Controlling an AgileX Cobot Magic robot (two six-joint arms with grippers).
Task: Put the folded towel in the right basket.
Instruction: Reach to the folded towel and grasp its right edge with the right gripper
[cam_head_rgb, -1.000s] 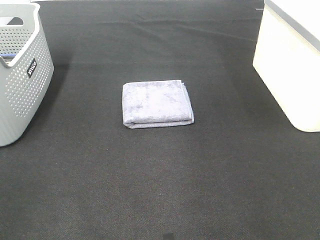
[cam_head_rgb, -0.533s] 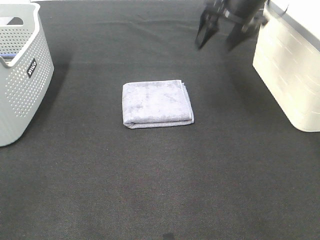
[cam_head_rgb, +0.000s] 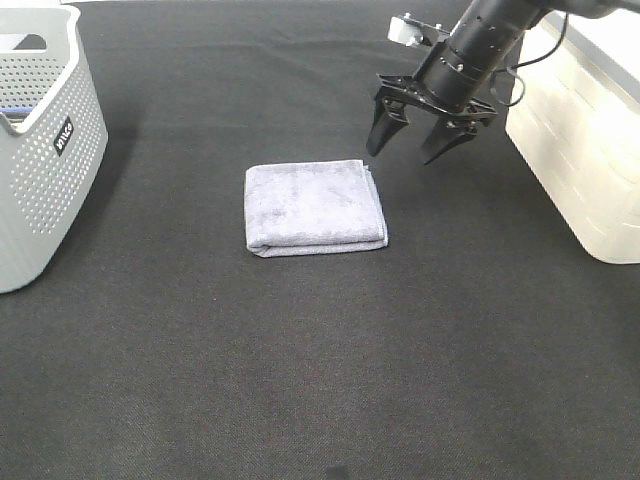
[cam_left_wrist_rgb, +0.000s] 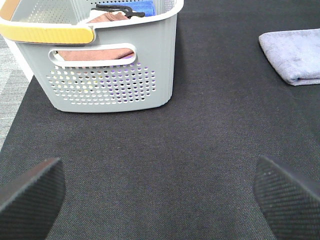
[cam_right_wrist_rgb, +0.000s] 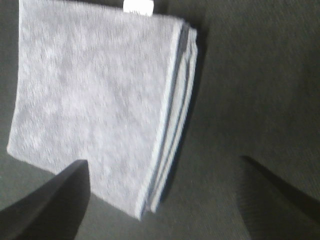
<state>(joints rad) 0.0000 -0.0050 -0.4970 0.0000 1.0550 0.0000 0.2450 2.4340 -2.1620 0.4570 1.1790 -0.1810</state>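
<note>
A folded lavender-grey towel (cam_head_rgb: 314, 207) lies flat on the black mat in the middle. It also shows in the left wrist view (cam_left_wrist_rgb: 295, 61) and the right wrist view (cam_right_wrist_rgb: 100, 105). My right gripper (cam_head_rgb: 408, 150) is open and empty, hovering just above and beyond the towel's far right corner. The right basket (cam_head_rgb: 585, 130) is cream-white and stands at the right edge. My left gripper (cam_left_wrist_rgb: 160, 190) is open and empty, low over the mat, out of the exterior view.
A grey perforated basket (cam_head_rgb: 45, 150) stands at the left edge; the left wrist view shows it (cam_left_wrist_rgb: 110, 75) holding brown and blue cloths. The black mat (cam_head_rgb: 320, 380) covers the table.
The right arm has come in from the top right and dropped toward the towel's far right corner, jaws open. The towel has not moved.
</note>
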